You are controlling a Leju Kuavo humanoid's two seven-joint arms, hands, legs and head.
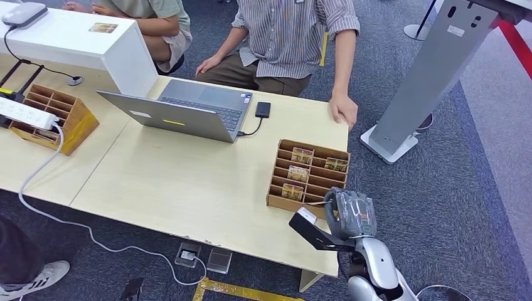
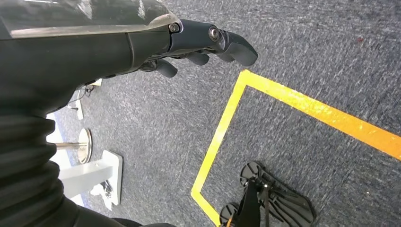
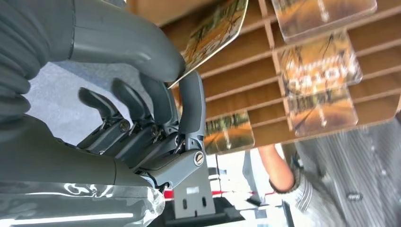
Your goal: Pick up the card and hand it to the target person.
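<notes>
A wooden slotted rack point(image 1: 280, 179) stands on the near right part of the light table point(image 1: 188, 182), with several cards upright in it, such as one card point(image 1: 302, 155). My right hand point(image 1: 351, 213) is at the rack's near right corner. In the right wrist view this hand point(image 3: 156, 94) pinches the edge of a yellow-brown printed card point(image 3: 215, 33) between thumb and finger, just over the rack point(image 3: 265, 71). A person in a striped shirt point(image 1: 288, 31) sits across the table, one hand point(image 1: 343, 110) on its far edge. My left hand point(image 2: 203, 45) hangs over the carpet, holding nothing, fingers loosely bent.
An open laptop point(image 1: 182, 110) and a small black device point(image 1: 263, 109) lie at the table's far side. A second wooden rack point(image 1: 53, 116), a power strip point(image 1: 25, 113) and a white box point(image 1: 75, 41) are at the left. A grey stand point(image 1: 426, 75) rises at the right.
</notes>
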